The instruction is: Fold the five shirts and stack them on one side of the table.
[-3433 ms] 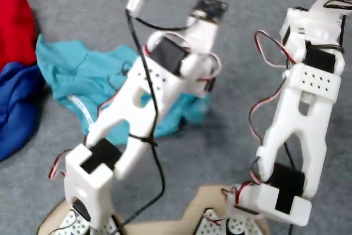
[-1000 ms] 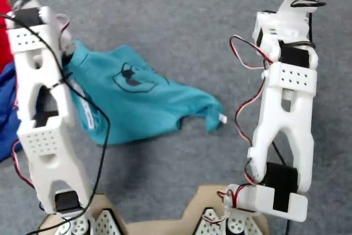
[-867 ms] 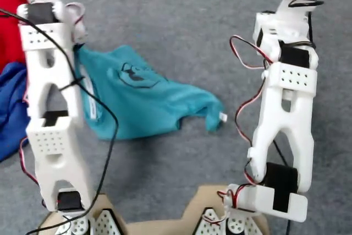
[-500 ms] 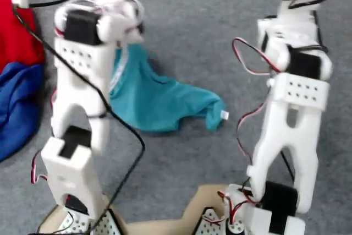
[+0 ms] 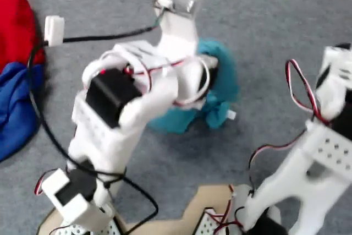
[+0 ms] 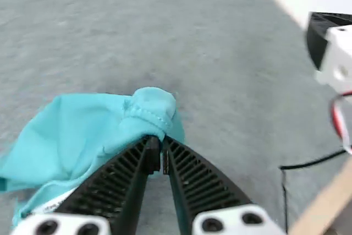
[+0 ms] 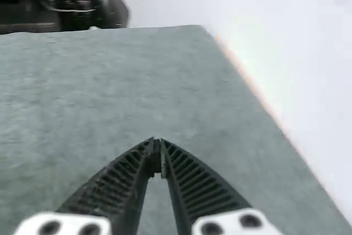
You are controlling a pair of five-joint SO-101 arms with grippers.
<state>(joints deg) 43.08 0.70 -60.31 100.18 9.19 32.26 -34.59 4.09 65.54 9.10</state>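
Left wrist view: the left jaws are clamped shut on a thin fold of the teal shirt [image 6: 82, 130]. The rest of the cloth hangs bunched from the jaws, above the worktop [image 6: 220, 53]. Risk: so little cloth is pinched that any pull may slip the hem free or drag the shirt into a tighter wad. The right jaws are closed on nothing, above bare worktop. The red shirt [image 5: 14, 26] and blue shirt [image 5: 16, 108] lie together at the left.
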